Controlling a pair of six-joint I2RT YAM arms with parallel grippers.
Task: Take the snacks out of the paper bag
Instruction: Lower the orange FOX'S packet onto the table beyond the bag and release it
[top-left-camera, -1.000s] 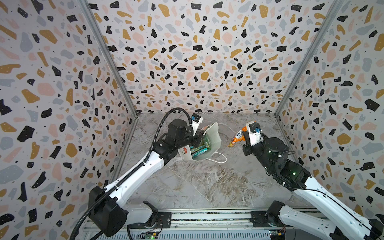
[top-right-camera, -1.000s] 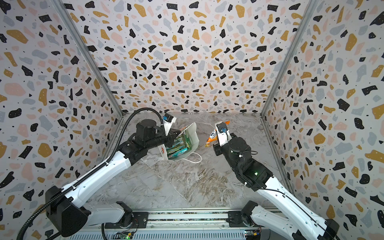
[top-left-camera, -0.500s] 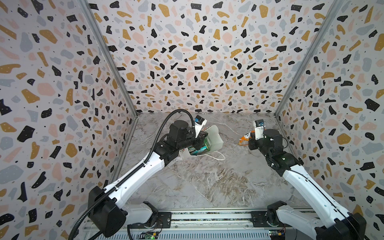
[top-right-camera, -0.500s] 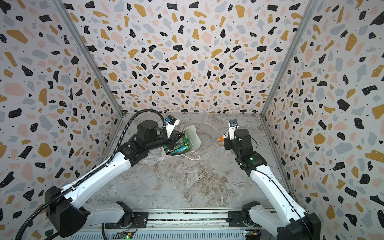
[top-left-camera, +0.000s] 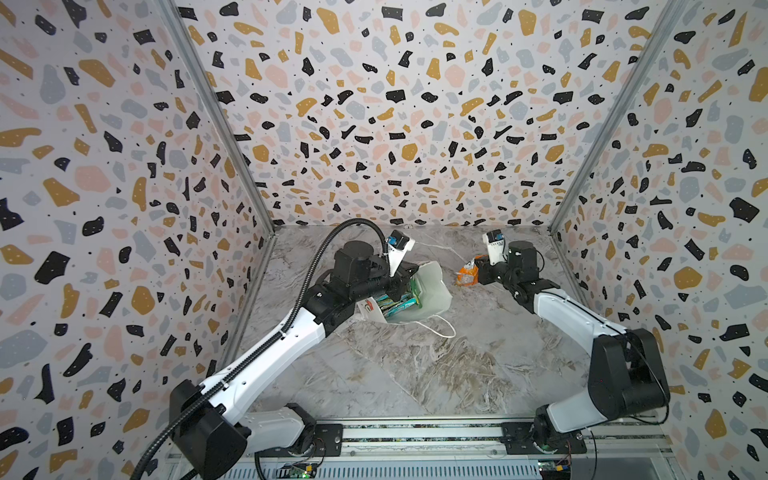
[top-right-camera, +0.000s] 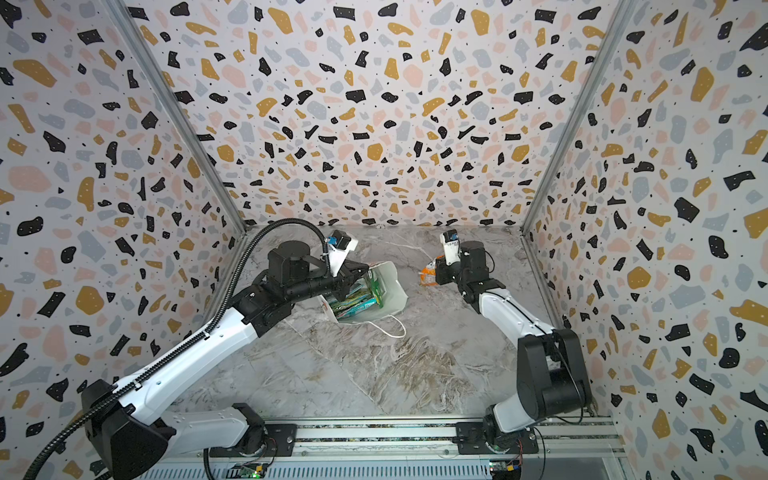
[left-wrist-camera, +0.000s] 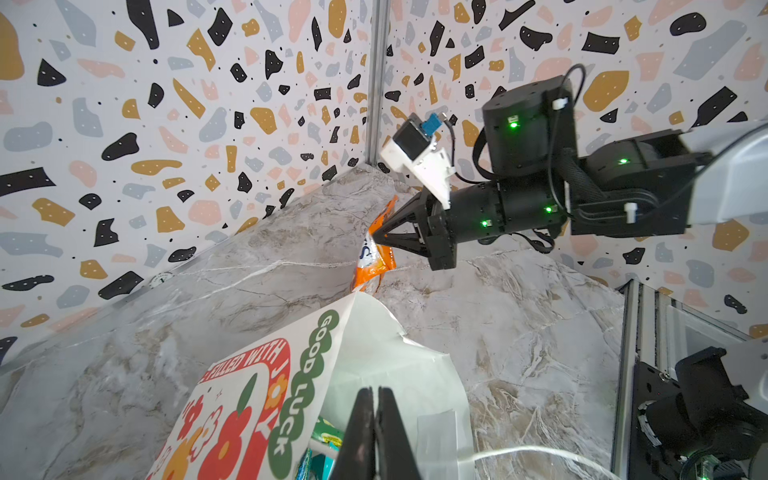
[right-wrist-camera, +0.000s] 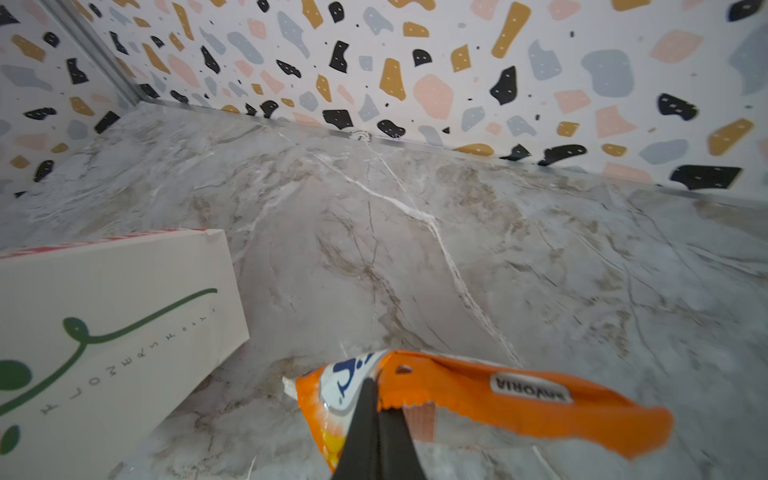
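1. Left arm (top-left-camera: 270, 357) reaches low and forward; left gripper (left-wrist-camera: 376, 395) is clamped on the mouth rim of the paper bag (top-left-camera: 434, 286) — lying on its side left of centre, mouth toward the near right, packets (top-left-camera: 401, 302) inside.
2. Right arm (top-left-camera: 569, 311) stretches rearward; right gripper (right-wrist-camera: 376, 401) pinches the orange packet (right-wrist-camera: 519, 399) just right of the bag, long axis near upright.

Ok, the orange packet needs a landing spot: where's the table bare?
Bare: the front of the table, between the paper bag and the rail; also the strip between orange packet and back wall. Crowded: around the bag's mouth and cord handle.
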